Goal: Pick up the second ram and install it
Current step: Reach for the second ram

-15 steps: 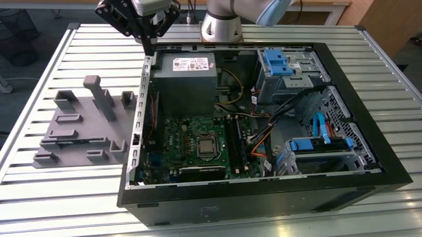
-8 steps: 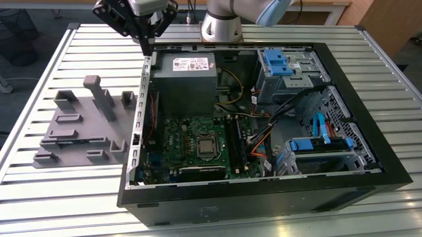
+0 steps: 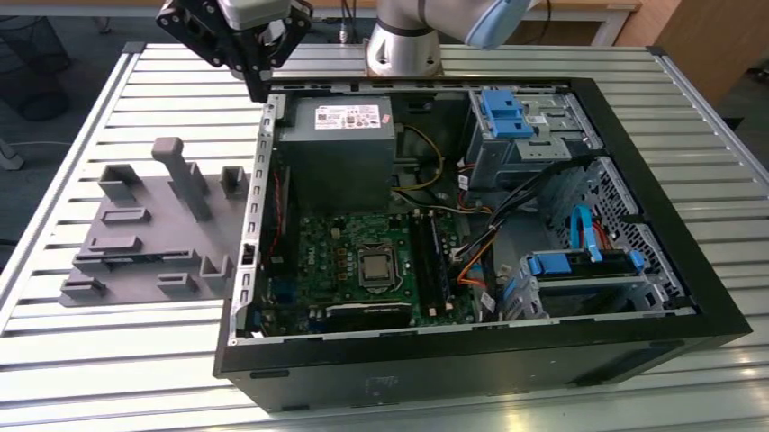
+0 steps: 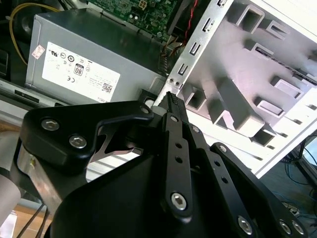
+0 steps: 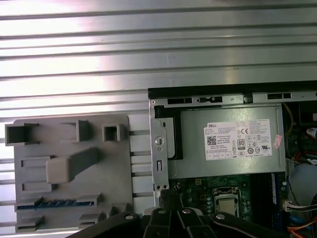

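Note:
The second ram (image 5: 54, 203) is a thin dark strip with a bluish tint, standing edge-up in a slot of the grey holder tray (image 5: 119, 173). In the exterior view the second ram (image 3: 121, 258) is a dark line near the tray's front end. My gripper (image 3: 257, 88) hangs high over the table, just outside the rear corner of the open computer case (image 3: 481, 360) on the exterior view's left. It is well away from the ram. In the second wrist view the gripper (image 4: 171, 96) has its black fingers closed to a point with nothing between them.
The grey tray (image 3: 157, 225) has an upright post (image 3: 180, 175) and several raised blocks. Inside the case lie the power supply (image 3: 337, 135), the green motherboard (image 3: 324, 247) with its long black slots (image 3: 429, 261), loose cables and blue drive brackets (image 3: 577, 263). The table is ribbed metal.

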### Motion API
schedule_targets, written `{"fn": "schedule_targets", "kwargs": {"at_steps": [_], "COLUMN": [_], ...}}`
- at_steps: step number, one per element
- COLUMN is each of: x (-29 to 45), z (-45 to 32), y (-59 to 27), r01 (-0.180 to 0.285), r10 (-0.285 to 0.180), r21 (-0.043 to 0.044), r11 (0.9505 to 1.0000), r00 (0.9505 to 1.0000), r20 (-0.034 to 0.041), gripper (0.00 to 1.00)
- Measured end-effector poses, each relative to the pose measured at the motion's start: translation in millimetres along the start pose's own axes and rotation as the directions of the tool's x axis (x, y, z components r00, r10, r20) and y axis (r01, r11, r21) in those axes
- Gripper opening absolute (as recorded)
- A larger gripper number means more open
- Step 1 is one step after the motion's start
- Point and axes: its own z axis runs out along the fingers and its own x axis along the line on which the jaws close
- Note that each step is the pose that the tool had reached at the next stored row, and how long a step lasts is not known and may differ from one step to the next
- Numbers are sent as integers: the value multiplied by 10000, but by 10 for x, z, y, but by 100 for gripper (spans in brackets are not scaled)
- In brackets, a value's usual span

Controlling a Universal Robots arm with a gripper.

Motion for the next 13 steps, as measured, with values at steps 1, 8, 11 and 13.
{"fn": "schedule_targets", "kwargs": {"at_steps": [1, 8, 11, 13], "x": [16, 119, 160, 190], "z": [0, 2, 2, 2], "y": [-1, -9, -12, -15], "r01": [0, 0, 0, 0], "r10": [0, 0, 0, 0], "r21": [0, 0, 0, 0], "r11": [10000, 10000, 10000, 10000], "r00": [10000, 10000, 10000, 10000], "r20": [0, 0, 0, -1], "gripper": [11, 11, 11, 11]}}
